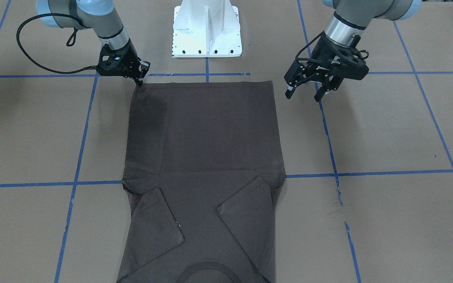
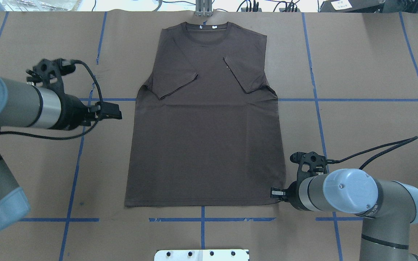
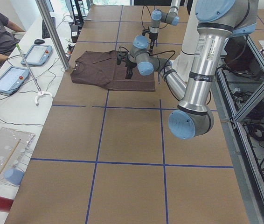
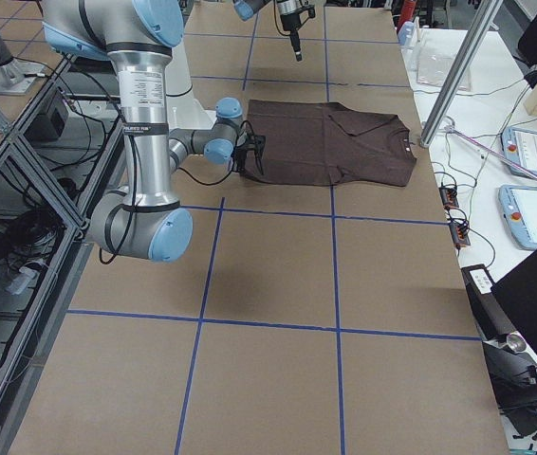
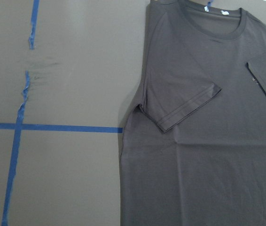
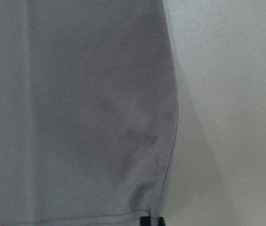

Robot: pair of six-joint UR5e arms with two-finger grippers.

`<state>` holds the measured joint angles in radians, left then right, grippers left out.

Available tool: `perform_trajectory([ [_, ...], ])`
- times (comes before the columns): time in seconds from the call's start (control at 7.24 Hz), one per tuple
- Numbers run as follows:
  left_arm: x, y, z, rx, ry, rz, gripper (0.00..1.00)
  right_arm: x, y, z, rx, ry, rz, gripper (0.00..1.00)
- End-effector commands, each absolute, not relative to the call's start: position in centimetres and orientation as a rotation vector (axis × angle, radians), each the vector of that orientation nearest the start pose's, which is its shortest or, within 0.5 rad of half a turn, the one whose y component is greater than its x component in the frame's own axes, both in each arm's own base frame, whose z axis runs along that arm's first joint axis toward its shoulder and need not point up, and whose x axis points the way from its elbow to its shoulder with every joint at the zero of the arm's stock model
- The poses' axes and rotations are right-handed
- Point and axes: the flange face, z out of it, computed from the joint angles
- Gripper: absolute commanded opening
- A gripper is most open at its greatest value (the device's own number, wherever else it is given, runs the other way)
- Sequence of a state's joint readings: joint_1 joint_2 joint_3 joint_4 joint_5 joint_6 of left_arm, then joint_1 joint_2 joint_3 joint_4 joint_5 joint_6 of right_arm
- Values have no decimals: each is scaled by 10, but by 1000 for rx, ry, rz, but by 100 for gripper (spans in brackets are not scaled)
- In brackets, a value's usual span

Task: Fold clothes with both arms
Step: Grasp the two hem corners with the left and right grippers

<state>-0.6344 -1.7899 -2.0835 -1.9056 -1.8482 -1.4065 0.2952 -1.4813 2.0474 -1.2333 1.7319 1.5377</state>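
The T-shirt (image 2: 205, 145) is thin matt cloth; the table (image 2: 357, 127) wears dull brown paper (blue tape (image 2: 339, 99), frayed in places).

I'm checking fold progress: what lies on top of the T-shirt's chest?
Folded inward on the T-shirt lie one sleeve and the other sleeve. Fabric and any print beneath them is covered.

Even light; T-shirt (image 1: 203, 157) shadowed; right wrist view blurred.
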Motion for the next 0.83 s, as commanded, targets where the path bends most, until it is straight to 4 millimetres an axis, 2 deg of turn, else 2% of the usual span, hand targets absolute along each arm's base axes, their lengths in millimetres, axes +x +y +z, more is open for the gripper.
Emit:
perform_trajectory([
  [0.0,422,-320,288,26,1052,-412,100,-423,-282,339,-26,-965,188,0],
  [0.28,455,-286,316,3,918,-502,98,-419,-287,337,-23,-972,185,0],
  [0.69,499,-240,340,-62,827,-479,94,-423,-289,325,-12,-994,175,0],
])
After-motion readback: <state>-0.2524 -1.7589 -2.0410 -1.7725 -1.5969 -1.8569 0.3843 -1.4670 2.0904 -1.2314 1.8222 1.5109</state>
